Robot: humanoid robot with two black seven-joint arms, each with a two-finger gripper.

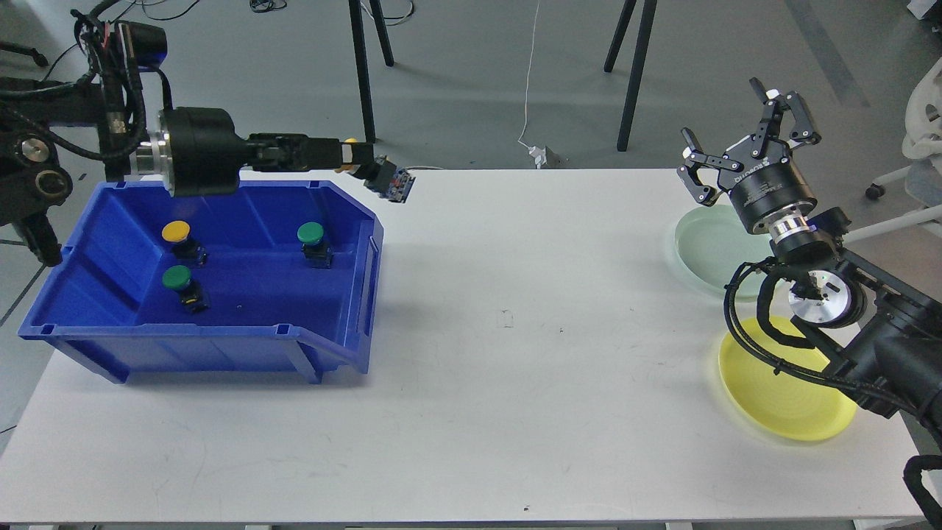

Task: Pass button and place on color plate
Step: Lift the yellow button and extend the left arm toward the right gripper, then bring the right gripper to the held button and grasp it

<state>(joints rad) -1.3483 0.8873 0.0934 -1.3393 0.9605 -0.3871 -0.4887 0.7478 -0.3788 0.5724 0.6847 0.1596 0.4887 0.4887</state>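
My left gripper [360, 163] is shut on a yellow-capped button [388, 181] and holds it in the air above the back right corner of the blue bin [221, 346]. Inside the bin lie a yellow button [176, 232] and two green buttons [178, 279] [310, 234]. My right gripper [747, 132] is open and empty, raised above the pale green plate [703, 246]. The yellow plate [780, 394] lies in front of it, partly hidden by my right arm.
The white table [515, 353] stretches between the bin on the left and the plates on the right. Black stand legs [362, 73] and a white cable [526, 110] are on the floor behind the table.
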